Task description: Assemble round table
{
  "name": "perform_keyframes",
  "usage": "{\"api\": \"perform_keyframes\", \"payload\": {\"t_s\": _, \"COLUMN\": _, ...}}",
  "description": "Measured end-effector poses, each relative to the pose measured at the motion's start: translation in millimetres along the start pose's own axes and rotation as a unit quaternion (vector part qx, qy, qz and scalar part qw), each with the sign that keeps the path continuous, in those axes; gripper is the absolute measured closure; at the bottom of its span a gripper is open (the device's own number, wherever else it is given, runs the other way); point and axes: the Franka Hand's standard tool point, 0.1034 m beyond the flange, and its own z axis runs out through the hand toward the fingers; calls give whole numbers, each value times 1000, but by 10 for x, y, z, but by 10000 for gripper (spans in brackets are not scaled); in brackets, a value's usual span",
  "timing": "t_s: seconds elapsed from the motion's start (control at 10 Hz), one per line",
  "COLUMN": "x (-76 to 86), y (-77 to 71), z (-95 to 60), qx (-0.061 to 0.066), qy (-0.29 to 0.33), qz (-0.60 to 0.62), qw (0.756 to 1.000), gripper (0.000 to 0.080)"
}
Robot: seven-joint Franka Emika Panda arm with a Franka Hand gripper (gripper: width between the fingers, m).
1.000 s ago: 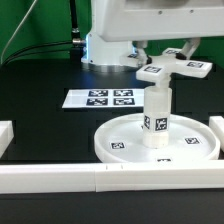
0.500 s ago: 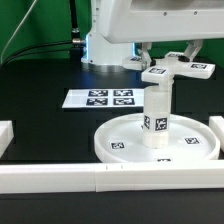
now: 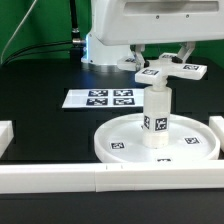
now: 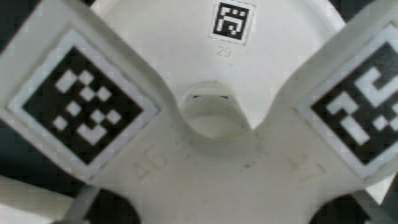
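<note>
Small white tagged cross-shaped plastic piece: clamped in the jaws, just above short thick white cylinder post, slightly toward 1 o'clock; post upright mid large round rimmed white disc; step, by appearance: capping post; next: centre, lower, seat.

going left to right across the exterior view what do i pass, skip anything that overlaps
short white rail → marker board → cylinder post. The disc and cross piece overlap the post, so they are left out.
</note>
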Motion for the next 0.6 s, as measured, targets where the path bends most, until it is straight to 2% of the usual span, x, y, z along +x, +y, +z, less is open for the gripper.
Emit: {"api": "perform_keyframes", "payload": {"t_s": 0.6, "x": 7, "y": 11, "z": 149, "qx": -5, "qy": 12, "qz": -1, "qw": 1000, "gripper": 353}}
